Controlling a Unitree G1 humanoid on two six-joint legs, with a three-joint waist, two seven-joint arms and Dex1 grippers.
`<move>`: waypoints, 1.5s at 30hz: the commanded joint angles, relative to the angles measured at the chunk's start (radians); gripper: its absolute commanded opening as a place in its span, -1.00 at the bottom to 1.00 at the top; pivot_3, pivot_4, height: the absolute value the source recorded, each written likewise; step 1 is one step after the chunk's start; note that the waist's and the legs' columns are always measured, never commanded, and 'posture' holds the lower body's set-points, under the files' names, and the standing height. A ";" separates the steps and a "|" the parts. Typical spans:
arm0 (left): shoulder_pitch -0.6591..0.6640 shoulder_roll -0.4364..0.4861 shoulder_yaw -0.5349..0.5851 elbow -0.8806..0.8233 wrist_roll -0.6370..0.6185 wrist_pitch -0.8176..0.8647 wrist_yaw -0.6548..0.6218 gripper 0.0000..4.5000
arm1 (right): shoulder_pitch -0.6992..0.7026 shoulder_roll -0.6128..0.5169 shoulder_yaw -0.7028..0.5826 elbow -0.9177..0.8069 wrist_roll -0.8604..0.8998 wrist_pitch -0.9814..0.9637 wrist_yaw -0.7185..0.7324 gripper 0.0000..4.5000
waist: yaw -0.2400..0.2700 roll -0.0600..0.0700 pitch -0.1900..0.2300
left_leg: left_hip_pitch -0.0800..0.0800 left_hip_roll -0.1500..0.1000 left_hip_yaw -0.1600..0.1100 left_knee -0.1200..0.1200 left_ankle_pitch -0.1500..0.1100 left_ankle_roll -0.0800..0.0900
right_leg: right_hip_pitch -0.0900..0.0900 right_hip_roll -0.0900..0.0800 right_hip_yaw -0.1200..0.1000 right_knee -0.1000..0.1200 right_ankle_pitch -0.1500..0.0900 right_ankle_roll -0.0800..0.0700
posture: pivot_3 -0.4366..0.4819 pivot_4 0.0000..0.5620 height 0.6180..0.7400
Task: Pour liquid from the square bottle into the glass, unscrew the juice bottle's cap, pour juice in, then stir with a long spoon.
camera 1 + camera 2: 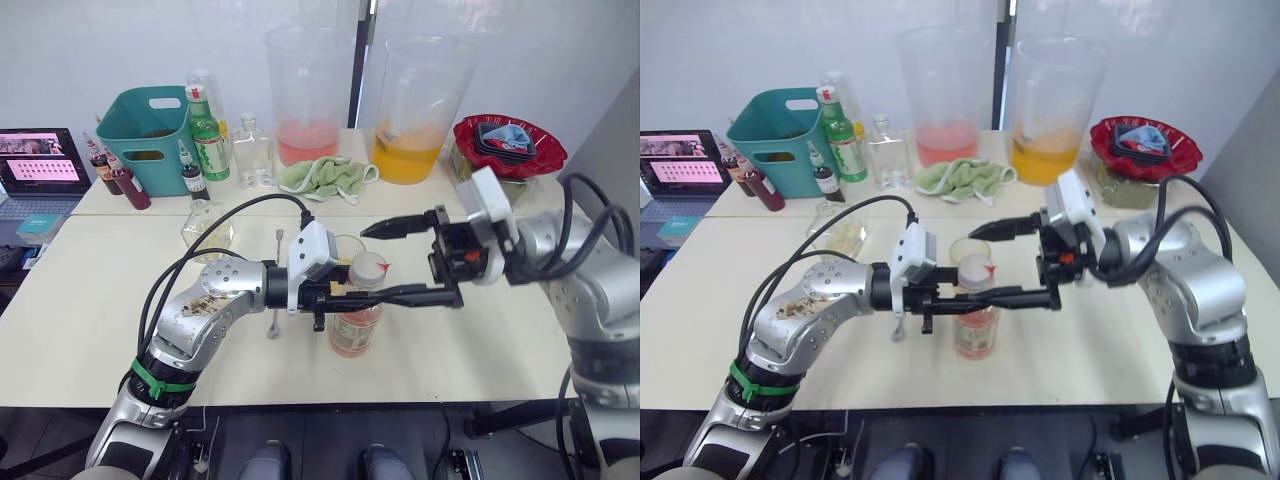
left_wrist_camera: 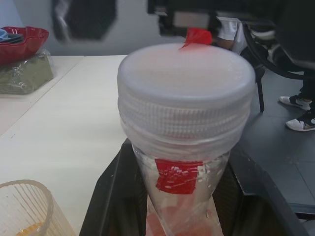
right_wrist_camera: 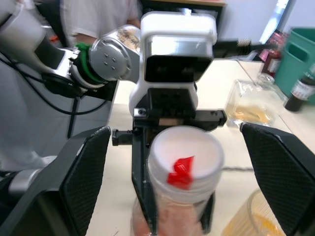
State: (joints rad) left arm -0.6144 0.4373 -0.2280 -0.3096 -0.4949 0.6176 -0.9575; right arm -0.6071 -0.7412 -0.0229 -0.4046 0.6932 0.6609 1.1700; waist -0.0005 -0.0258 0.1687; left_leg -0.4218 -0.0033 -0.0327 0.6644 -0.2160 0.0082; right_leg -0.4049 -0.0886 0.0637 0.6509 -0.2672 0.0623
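The juice bottle (image 1: 353,325) stands upright near the table's front edge, and my left gripper (image 1: 335,297) is shut on its body just under the neck. Its white cap (image 1: 367,267) with a red spot is on the neck. My right gripper (image 1: 369,264) is open, one finger on each side of the cap (image 3: 184,155) with wide gaps. The glass (image 1: 345,246) stands just behind the bottle and holds a little yellow liquid. The square bottle (image 1: 208,226) sits further back on the left. The long spoon (image 1: 275,290) lies flat on the table beside my left wrist.
Two huge plastic beakers (image 1: 305,95) (image 1: 415,105) with pink and orange liquid stand at the back. A green cloth (image 1: 325,177), a clear flat bottle (image 1: 252,152), a green bottle (image 1: 208,135), a teal basket (image 1: 150,130) and a red bowl (image 1: 510,145) line the far table.
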 commanded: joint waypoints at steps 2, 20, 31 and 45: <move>-0.016 -0.010 -0.020 0.005 -0.008 0.003 -0.018 -0.44 | 0.033 0.008 -0.067 -0.115 0.037 0.069 -0.174 0.98 | 0.000 0.000 0.000 | 0.000 0.000 0.000 0.000 0.000 0.000 | 0.000 0.000 0.000 0.000 0.000 0.000 | -0.05 -0.47 1.00; -0.031 0.004 -0.010 0.010 -0.007 0.013 -0.020 -0.44 | 0.051 0.025 -0.071 -0.162 0.199 0.180 -0.343 -0.25 | 0.003 0.000 0.000 | 0.000 -0.001 0.002 0.000 0.000 0.000 | 0.001 0.001 0.000 -0.001 0.000 0.000 | -0.05 -0.47 1.00; -0.013 0.040 0.003 -0.031 -0.013 0.047 -0.005 -0.44 | -0.178 0.054 0.197 0.236 -0.006 -0.142 0.285 -0.25 | -0.014 0.000 0.000 | 0.001 0.001 0.006 0.000 0.000 0.000 | 0.002 0.003 0.000 -0.002 0.000 0.000 | -0.05 -0.47 1.00; -0.019 0.052 -0.010 -0.062 -0.012 0.053 0.002 -0.44 | -0.415 -0.022 0.287 0.453 0.064 -0.161 0.444 0.99 | -0.011 0.000 0.000 | 0.000 0.001 0.000 0.000 0.000 0.000 | 0.000 0.001 0.000 -0.001 0.000 0.000 | -0.05 -0.47 1.00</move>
State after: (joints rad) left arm -0.6248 0.4819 -0.2289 -0.3493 -0.5078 0.6607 -0.9515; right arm -1.0119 -0.7455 0.3159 0.1006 0.7297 0.4827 1.5691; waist -0.0119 -0.0257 0.1689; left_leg -0.4217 -0.0027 -0.0329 0.6643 -0.2160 0.0081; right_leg -0.4050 -0.0876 0.0636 0.6498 -0.2671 0.0623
